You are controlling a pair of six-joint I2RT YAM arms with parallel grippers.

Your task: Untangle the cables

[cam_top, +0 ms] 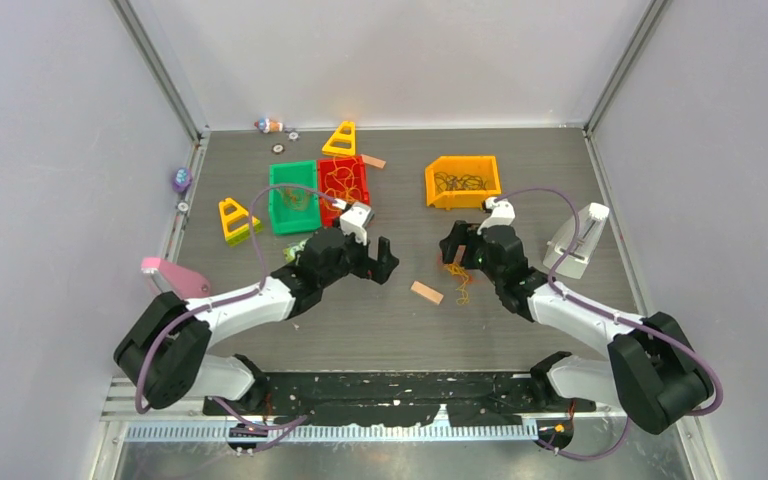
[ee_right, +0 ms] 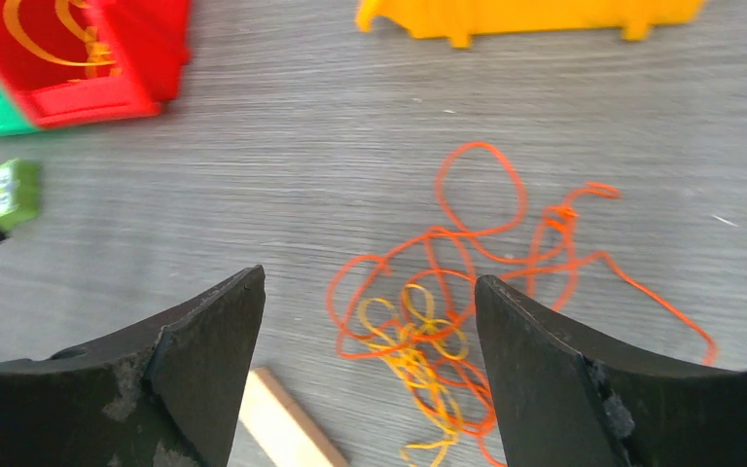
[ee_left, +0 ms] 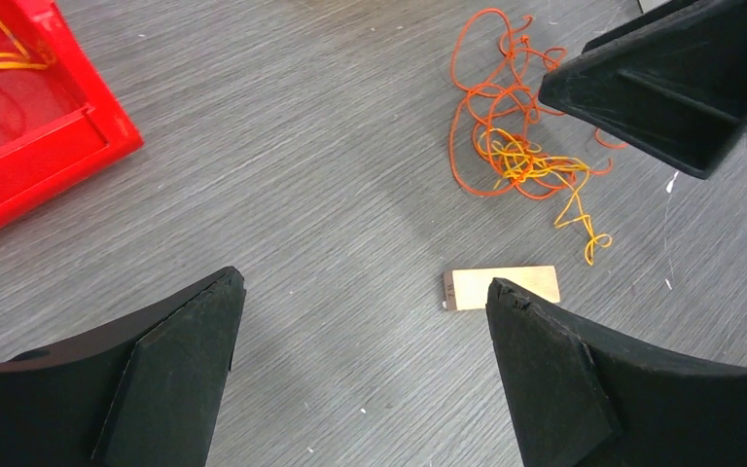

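Since the cables (ee_right: 428, 321) are thin, limp strings, they should weigh next to nothing. They will likely sag wherever lifted, slip through a loose pinch, and tighten into knots if pulled hard. The tangle lies loose on the bench (cam_top: 380, 325), at the centre right of the overhead view and just right of a wooden block (ee_left: 472, 289).

It seems to hold two strands. One orange cable (ee_right: 564, 219) spreads in wide open loops, and one yellow cable (ee_right: 418, 360) is bunched small at the lower middle of the right wrist view. I cannot rule out a third strand hidden in the clump.

A free outer orange loop, away from the yellow knot, looks like the best place to take hold. The yellow bunch would then be pinned or drawn the other way.

The left hand (ee_left: 365, 282) stands wide and holds nothing, hovering left of the tangle. The right hand (ee_right: 368, 279) is also spread wide and empty, right over the tangle.

Three bins sit higher in the overhead frame:
- a green bin (cam_top: 273, 200)
- a red bin (ee_left: 58, 146) with yellow strands inside
- a yellow bin (cam_top: 460, 198) with dark strands, too many to count
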